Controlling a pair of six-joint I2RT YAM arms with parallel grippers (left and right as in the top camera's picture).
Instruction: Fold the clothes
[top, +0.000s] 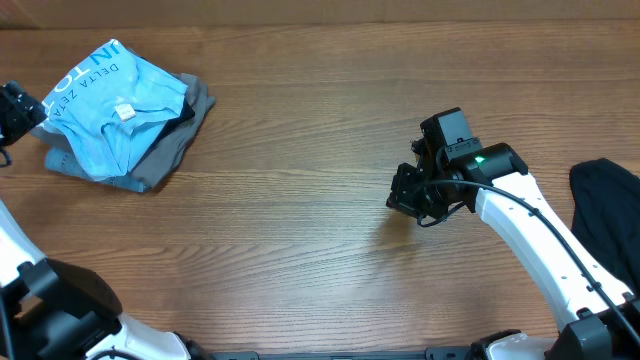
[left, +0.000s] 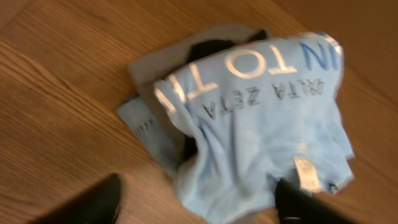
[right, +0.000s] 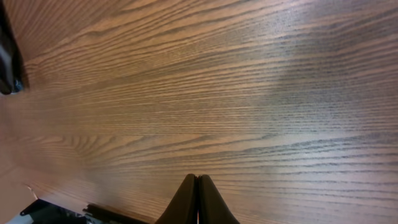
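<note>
Your left gripper (left: 198, 206) gapes empty beside the folded light blue fabric T-shirt (left: 261, 130); your right gripper (right: 198, 198), well apart from it, is pinched shut, empty.

Left wrist view: whole frame smeared. T-shirt (left: 261, 137) lettering is soft, small label (left: 306, 173) unreadable. Left gripper (left: 198, 210): both fingers (left: 93, 202) cut off by the frame at 6 o'clock. Grey garment (left: 168, 59) and black layer (left: 208, 46) mostly buried under the blue (only rims show, toward 11 o'clock).

Overhead: black garment (top: 608, 215) clipped at 3 o'clock; left gripper half out at 9.

Right wrist: dark object (right: 7, 62) at 9 o'clock, clipped, possibly fabric.
</note>
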